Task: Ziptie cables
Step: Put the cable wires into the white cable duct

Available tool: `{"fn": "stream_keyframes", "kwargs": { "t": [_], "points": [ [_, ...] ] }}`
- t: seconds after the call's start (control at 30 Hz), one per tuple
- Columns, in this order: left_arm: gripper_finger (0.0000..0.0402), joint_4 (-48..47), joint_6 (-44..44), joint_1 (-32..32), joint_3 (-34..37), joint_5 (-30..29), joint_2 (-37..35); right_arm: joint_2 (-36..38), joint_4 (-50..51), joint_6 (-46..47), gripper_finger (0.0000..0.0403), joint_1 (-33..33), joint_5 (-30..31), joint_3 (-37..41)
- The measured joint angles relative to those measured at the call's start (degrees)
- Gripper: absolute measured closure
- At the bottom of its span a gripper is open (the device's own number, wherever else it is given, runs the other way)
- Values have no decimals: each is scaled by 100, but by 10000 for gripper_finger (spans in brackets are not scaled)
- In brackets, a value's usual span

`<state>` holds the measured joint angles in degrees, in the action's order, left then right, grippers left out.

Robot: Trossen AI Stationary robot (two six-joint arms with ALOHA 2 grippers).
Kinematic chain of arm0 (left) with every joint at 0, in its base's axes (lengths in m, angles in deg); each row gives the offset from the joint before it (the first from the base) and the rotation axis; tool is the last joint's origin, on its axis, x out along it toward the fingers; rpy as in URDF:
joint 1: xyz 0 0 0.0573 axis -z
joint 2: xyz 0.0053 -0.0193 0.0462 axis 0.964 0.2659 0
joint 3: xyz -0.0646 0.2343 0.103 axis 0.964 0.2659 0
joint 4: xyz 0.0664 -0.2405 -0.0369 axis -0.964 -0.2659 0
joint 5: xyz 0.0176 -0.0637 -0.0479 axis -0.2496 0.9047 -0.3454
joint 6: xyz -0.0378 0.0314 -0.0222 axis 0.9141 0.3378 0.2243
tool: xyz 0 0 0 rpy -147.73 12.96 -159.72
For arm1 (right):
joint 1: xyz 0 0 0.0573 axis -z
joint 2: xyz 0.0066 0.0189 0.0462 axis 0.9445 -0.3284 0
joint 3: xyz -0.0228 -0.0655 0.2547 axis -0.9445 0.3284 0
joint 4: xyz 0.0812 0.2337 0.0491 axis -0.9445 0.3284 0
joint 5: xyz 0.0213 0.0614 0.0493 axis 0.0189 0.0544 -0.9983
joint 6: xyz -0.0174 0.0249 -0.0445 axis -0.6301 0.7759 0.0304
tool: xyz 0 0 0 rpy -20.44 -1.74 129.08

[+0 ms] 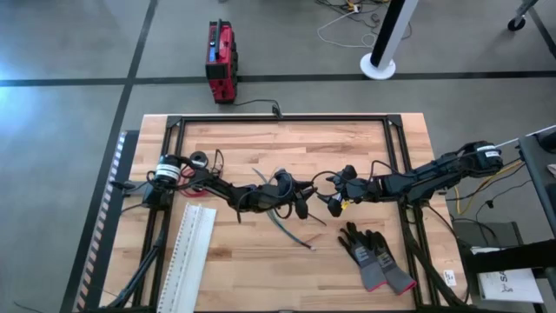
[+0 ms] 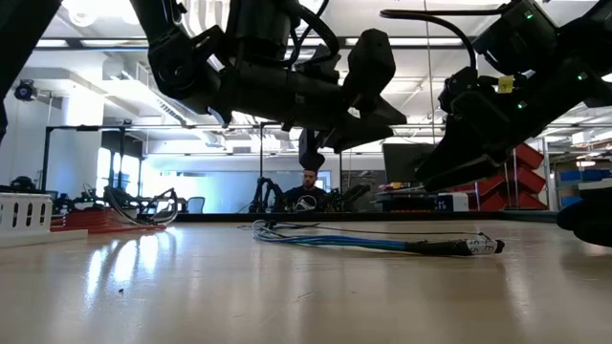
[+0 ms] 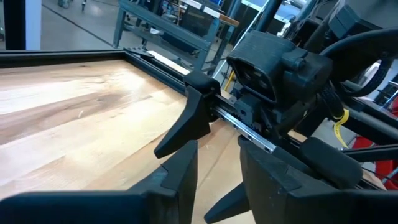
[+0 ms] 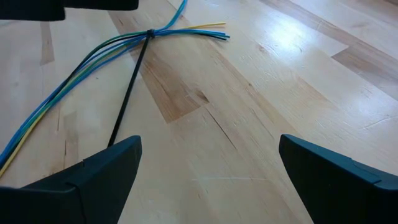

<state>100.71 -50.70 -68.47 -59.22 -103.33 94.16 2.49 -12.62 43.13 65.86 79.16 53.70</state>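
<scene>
Though near, cables (image 4: 93, 56) beyond right claw (image 4: 208, 177)

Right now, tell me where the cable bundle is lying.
In the high view the cables lie on the table near its middle, below the two grippers and left of the gloves.

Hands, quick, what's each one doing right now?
Left hand: open, holding nothing, above the table.
Right hand: open wide, empty, above the cables.
</scene>
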Motion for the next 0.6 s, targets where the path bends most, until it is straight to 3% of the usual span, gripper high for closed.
{"fn": "stream_keyframes", "kwargs": {
  "t": [0.6],
  "points": [
    [298, -3, -173, 4, 0, -1, 0, 0, -2, 0, 32, 0, 0, 0]
  ]
}}
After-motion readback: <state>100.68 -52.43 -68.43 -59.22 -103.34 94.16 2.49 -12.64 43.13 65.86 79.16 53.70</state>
